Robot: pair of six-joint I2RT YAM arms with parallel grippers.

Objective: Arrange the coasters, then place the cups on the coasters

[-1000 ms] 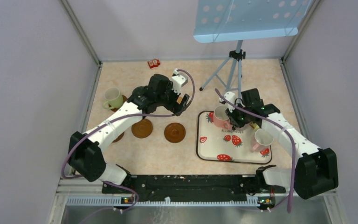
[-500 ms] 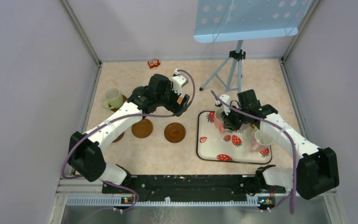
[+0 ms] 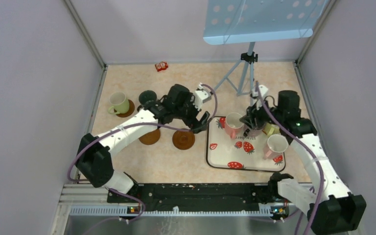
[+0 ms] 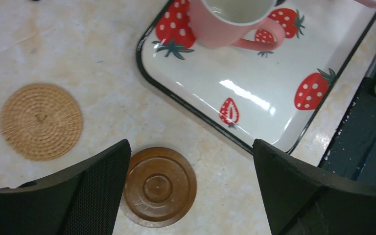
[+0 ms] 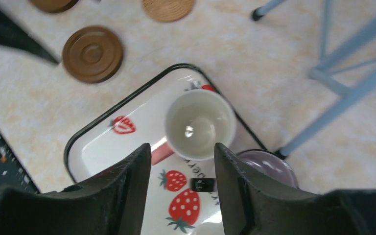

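left end effector (image 4: 191, 147) hangs spread wide over a brown coaster (image 4: 157, 187) on the tabletop (image 4: 103, 58) beside the tray (image 4: 274, 103), likely to go on to the pink cup there. right end effector (image 5: 182, 147), jaws parted, seems empty above the pink cup (image 5: 199, 125) standing on the tray.

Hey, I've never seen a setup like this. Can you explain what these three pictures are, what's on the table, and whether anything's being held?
Two robot arms are bolted to a table. One picture looks down from above; the other two come from a camera on each wrist. On the table lie brown coasters and a strawberry tray carrying cups. One yellow-green cup sits on a coaster. The left fingers are spread wide near a wooden coaster; the right fingers hang apart over a pink cup. Neither holds anything.
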